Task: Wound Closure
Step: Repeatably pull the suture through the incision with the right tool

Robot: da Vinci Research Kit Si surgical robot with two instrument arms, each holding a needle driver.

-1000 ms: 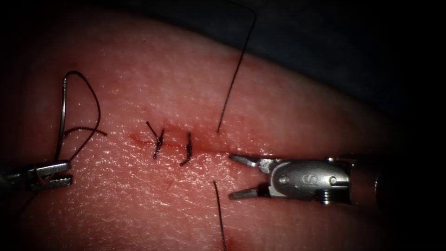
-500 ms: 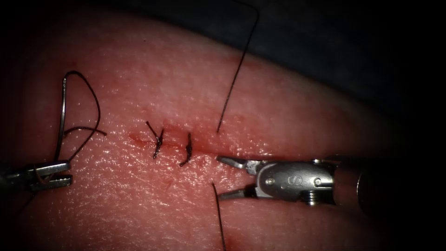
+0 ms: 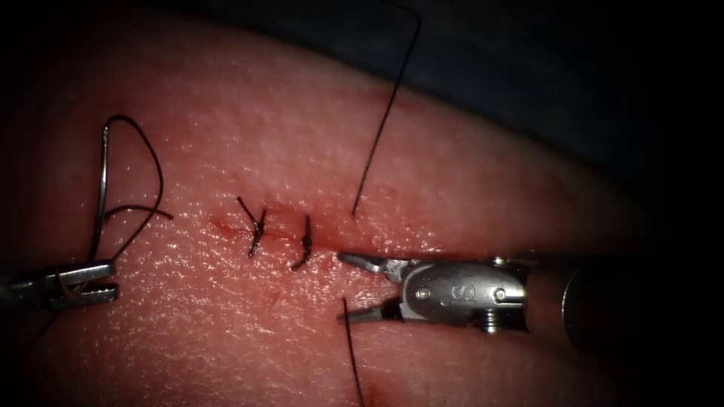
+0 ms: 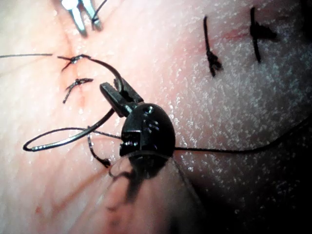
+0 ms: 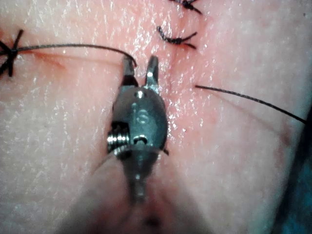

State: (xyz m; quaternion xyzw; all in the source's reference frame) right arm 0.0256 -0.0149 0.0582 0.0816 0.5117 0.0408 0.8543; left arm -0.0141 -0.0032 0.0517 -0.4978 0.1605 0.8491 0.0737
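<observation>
My left tool [image 3: 111, 277] lies at the far left, jaws shut on the curved needle [image 3: 99, 196]. It grips the needle's lower part; the needle stands free above the tissue [image 3: 467, 188], left of the cut [image 3: 226, 224], with its thread-bearing end up. The left wrist view shows the same grip [image 4: 114, 90] on the needle [image 4: 73, 139]. My right tool [image 3: 341, 288] lies along the cut's right part, jaws open. Its lower jaw touches the thread [image 3: 348, 339] where it leaves the tissue. In the right wrist view the right tool [image 5: 140, 66] holds nothing, and the thread [image 5: 73, 46] ends at one jaw's tip.
Two knotted stitches [image 3: 257, 231] [image 3: 305, 243] cross the cut's left part. A long strand [image 3: 381, 120] enters the tissue just above the cut. A thread loop [image 3: 147, 158] curls off the needle's upper end. Red fluid [image 3: 324, 260] wets the cut. Dark cloth [image 3: 566, 68] lies behind.
My right tool has slid left along the cut until its lower jaw meets the thread; its jaws still stand apart. The left tool and needle have not moved.
</observation>
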